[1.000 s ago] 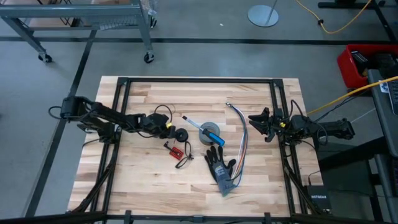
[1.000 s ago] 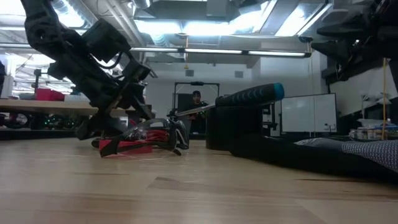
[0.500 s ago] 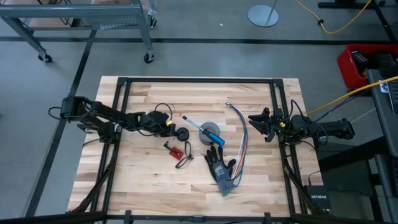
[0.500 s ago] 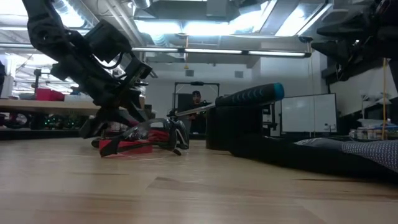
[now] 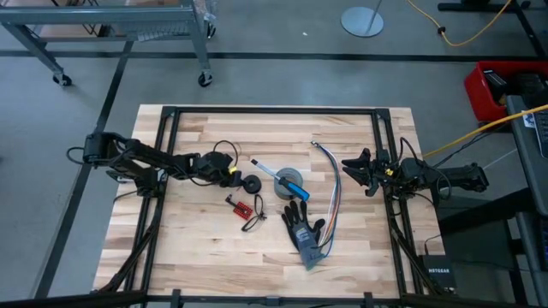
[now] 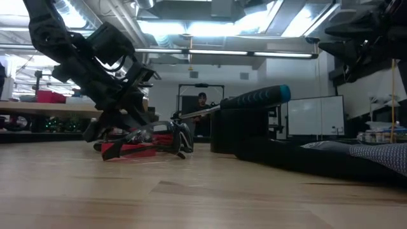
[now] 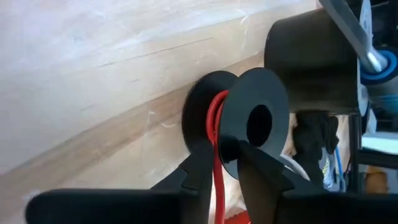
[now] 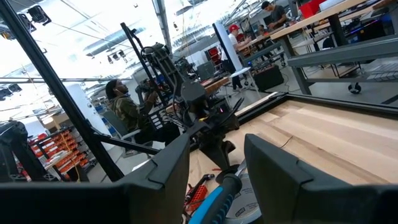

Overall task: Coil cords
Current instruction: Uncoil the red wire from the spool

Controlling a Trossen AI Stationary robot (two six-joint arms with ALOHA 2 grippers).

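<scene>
The desk is a pale wood top in a black frame, and the grey tape roll near its middle serves as the landmark. The left arm reaches in low toward the roll from its left, and the right arm waits off to the roll's right, at the desk's right edge. Just below and right of the roll lies a dark glove, with a strand of coloured wires curving down past the roll's right side. A blue-handled tool lies across the top of the roll. Below and left of the roll sits a small red board. The left hand is just left of the roll, fingers partly parted; in the left wrist view the fingertips straddle a red strand that runs into a small black spool lying flat, but whether they pinch it I cannot tell. The cord is that red strand at the spool, left of the roll. The right hand holds nothing, its fingers spread apart.
</scene>
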